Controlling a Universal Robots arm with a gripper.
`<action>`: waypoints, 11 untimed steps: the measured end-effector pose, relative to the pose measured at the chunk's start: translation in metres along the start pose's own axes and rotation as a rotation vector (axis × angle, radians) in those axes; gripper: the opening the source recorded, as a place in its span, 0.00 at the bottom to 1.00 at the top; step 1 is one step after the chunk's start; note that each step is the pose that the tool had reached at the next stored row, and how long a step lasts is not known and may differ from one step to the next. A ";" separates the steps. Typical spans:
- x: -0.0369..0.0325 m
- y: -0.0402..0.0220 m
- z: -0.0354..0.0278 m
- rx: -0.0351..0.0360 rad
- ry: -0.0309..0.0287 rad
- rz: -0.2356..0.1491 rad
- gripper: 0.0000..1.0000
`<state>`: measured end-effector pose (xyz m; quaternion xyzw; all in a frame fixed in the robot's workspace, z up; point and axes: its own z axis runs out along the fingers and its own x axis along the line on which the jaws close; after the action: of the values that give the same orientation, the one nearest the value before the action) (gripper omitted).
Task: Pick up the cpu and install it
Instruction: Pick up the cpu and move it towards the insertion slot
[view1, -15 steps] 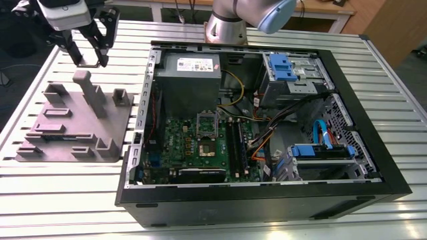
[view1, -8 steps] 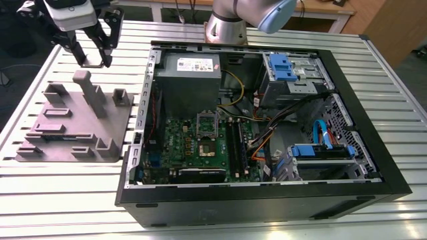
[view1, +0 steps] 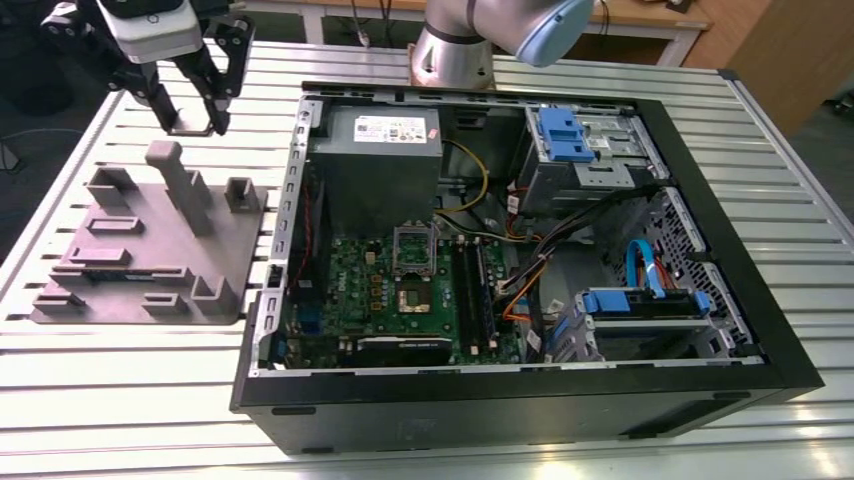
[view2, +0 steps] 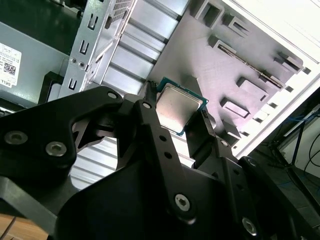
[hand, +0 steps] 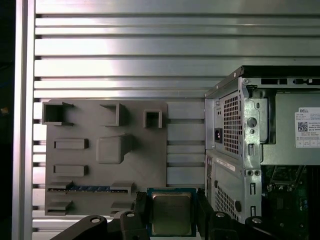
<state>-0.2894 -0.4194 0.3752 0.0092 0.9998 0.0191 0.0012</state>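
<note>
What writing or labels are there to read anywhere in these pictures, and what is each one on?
White label on the power-supply box: fine print and a square code, too small to read.
Metal top of the cpu, held in the gripper: no legible marking.
Gray holder plate beside the computer case: no text.

The Universal Robots arm (view1: 454, 50) rises from its base at twelve o'clock in the exterior view, with a blue-capped joint (view1: 554, 25) toward one o'clock. The white wrist (view1: 147, 25) carries the gripper (view1: 195, 124) at ten o'clock, pointing straight down. Its black fingers (view2: 156, 137) press against opposite edges of the cpu (view2: 181, 106), which is clamped between the tips and seen metal face up in both wrist views.
</note>
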 end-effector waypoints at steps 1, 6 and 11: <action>0.0000 0.0000 0.0000 0.0000 0.0000 0.000 0.47; -0.0001 0.0000 0.0000 0.0000 0.0000 0.000 0.47; -0.0037 0.0001 0.0000 0.0000 0.0000 0.000 0.47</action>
<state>-0.2857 -0.4194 0.3752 0.0092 0.9998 0.0191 0.0012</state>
